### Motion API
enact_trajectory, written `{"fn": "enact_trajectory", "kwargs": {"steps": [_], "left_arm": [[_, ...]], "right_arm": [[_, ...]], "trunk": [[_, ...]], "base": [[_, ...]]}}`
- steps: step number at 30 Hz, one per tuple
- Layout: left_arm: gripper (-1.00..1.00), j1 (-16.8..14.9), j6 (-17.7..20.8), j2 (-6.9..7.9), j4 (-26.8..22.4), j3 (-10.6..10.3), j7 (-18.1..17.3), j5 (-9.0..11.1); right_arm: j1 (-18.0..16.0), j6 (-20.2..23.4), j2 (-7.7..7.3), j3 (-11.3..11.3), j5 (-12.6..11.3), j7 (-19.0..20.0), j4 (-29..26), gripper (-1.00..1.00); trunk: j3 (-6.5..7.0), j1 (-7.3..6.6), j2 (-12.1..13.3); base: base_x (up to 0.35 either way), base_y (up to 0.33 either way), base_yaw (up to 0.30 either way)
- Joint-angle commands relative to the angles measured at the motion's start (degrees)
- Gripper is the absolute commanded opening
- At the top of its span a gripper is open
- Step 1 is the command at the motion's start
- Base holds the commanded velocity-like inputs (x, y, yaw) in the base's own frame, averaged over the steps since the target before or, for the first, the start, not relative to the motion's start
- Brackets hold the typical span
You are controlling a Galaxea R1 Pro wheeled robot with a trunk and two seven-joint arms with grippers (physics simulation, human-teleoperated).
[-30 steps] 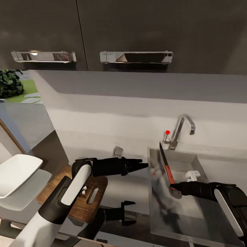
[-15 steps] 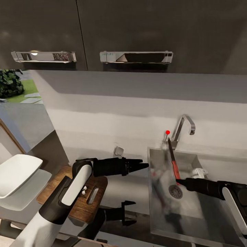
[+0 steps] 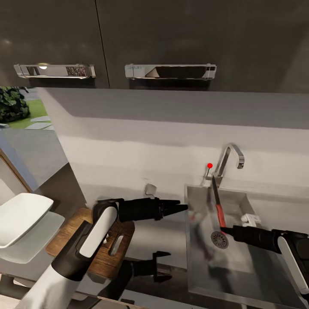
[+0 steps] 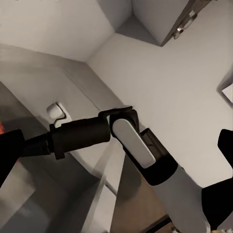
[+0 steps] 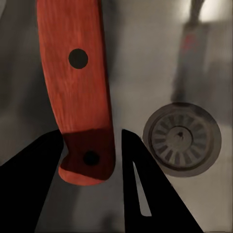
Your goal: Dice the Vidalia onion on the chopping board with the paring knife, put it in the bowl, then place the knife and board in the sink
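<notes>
I am gripping the paring knife (image 3: 218, 204) by its handle end in my right hand (image 3: 226, 230), blade pointing up toward the faucet (image 3: 228, 161), over the sink (image 3: 240, 257) drain (image 3: 219, 240). My left hand (image 3: 182, 207), fingers together, is reaching level past the chopping board (image 3: 109, 253) on the worktop (image 3: 159, 240), bowl (image 3: 19, 216) off to the left.

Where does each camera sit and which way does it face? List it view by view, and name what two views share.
Head view: on the head, looking forward and down at the sink and chopping board; both arms show.
Left wrist view: on the left arm, facing wall and counter; a black-and-white arm crosses it.
Right wrist view: on the right arm, looking down past the right end effector into the basin.
Shared: head and right wrist views both show the paring knife and the drain.
</notes>
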Motion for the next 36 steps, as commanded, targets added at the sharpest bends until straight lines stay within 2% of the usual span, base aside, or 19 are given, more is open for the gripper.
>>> {"fn": "enact_trajectory", "kwargs": {"steps": [1, 6, 9, 11, 14, 17, 28, 36], "left_arm": [[1.00, -0.1, 0.3, -0.15, 0.3, -0.1, 0.0, 0.2], [1.00, -0.1, 0.3, -0.25, 0.6, -0.1, 0.0, 0.1], [1.00, -0.1, 0.3, -0.31, 0.6, -0.2, 0.0, 0.2], [1.00, -0.1, 0.3, -0.34, 0.6, -0.2, 0.0, 0.2], [1.00, -0.1, 0.3, -0.55, 0.7, -0.2, 0.0, 0.1], [1.00, -0.1, 0.3, -0.72, 0.7, -0.2, 0.0, 0.1], [1.00, -0.1, 0.3, -0.77, 0.7, -0.2, 0.1, 0.0], [1.00, -0.1, 0.3, -0.62, 0.8, -0.1, 0.0, 0.2]], "right_arm": [[-0.1, 0.3, -0.07, -0.1, 0.2, 0.3, 0.0, -1.00], [0.0, 0.3, -0.31, -0.1, 0.6, 0.4, 2.4, -1.00], [0.0, 0.3, -0.30, 0.3, 2.2, 0.5, 5.9, -1.00], [0.3, 0.3, -0.04, 2.2, 2.7, 0.5, 6.7, -1.00], [0.6, 0.3, 0.13, 6.4, 3.5, 0.6, 7.9, -1.00], [0.7, 0.3, 0.10, 8.1, 3.8, 0.7, 8.5, -1.00], [0.7, 0.3, 0.12, 8.8, 4.2, 0.2, 12.5, -1.00], [0.7, 0.3, 0.65, 8.9, 4.3, -2.4, 16.3, -1.00]], "trunk": [[-0.07, 0.01, -0.1], [-0.07, 0.01, -0.1], [-0.07, 0.01, -0.1], [-0.07, 0.01, -0.1], [-0.07, 0.01, -0.1], [-0.07, 0.01, -0.1], [-0.07, 0.01, -0.1], [-0.07, 0.01, -0.1]], "base": [[0.000, 0.000, 0.000], [0.000, 0.000, 0.000], [0.000, 0.000, 0.000], [0.000, 0.000, 0.000], [0.000, 0.000, 0.000], [0.000, 0.000, 0.000], [0.000, 0.000, 0.000], [0.000, 0.000, 0.000]]}}
